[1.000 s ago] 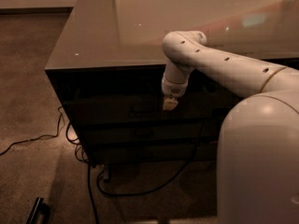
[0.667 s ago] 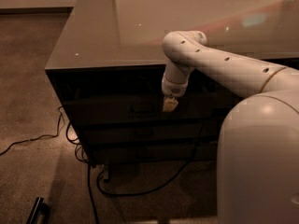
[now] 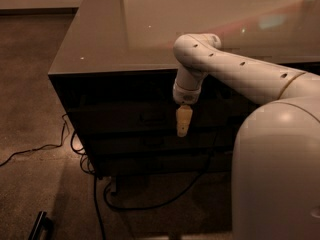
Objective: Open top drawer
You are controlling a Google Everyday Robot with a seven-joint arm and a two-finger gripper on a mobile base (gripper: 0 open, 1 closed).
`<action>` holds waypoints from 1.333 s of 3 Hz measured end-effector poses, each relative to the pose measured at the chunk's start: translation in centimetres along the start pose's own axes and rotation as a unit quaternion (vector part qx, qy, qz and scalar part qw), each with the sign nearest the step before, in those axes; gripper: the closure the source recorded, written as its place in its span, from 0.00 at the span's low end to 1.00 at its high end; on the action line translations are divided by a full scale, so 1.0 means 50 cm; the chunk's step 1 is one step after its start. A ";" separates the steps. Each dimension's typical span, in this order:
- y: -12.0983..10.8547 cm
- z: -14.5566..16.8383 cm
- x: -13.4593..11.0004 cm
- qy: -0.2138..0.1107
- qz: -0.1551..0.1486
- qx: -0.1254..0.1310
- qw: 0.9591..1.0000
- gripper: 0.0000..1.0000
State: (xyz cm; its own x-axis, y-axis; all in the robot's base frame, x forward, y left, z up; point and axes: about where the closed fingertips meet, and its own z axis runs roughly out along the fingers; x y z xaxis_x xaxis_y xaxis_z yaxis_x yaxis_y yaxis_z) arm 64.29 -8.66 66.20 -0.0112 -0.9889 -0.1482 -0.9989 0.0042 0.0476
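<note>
The top drawer point(image 3: 120, 91) is the dark front just under the glossy tabletop of the cabinet; it sits flush with the front, and its handle is lost in the shadow. Shallower dark drawer fronts lie below it. My gripper point(image 3: 183, 122) is pale yellow and hangs straight down from the white arm point(image 3: 235, 71). It is close in front of the drawer fronts, near the cabinet's middle, about level with the lower edge of the top drawer. I cannot tell whether it touches anything.
The cabinet's glossy top point(image 3: 150, 29) reflects light. Black cables point(image 3: 95, 184) trail over the brown carpet in front of and left of the cabinet. A dark object point(image 3: 40, 226) lies at the bottom left. My white body point(image 3: 280, 174) fills the lower right.
The gripper has opened wider in front of the drawer fronts. The cabinet and drawers look unchanged.
</note>
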 end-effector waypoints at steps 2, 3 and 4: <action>0.014 -0.006 -0.006 0.006 -0.008 0.020 1.000 0.00; 0.033 -0.017 -0.005 0.014 -0.011 0.042 0.999 0.00; 0.046 -0.019 -0.004 0.025 -0.013 0.054 0.998 0.00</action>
State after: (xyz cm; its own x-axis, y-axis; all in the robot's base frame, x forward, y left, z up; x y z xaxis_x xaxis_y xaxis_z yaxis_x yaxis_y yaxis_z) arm 62.05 -8.61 67.25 0.0137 -0.9950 -0.0991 -0.9980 -0.0074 -0.0630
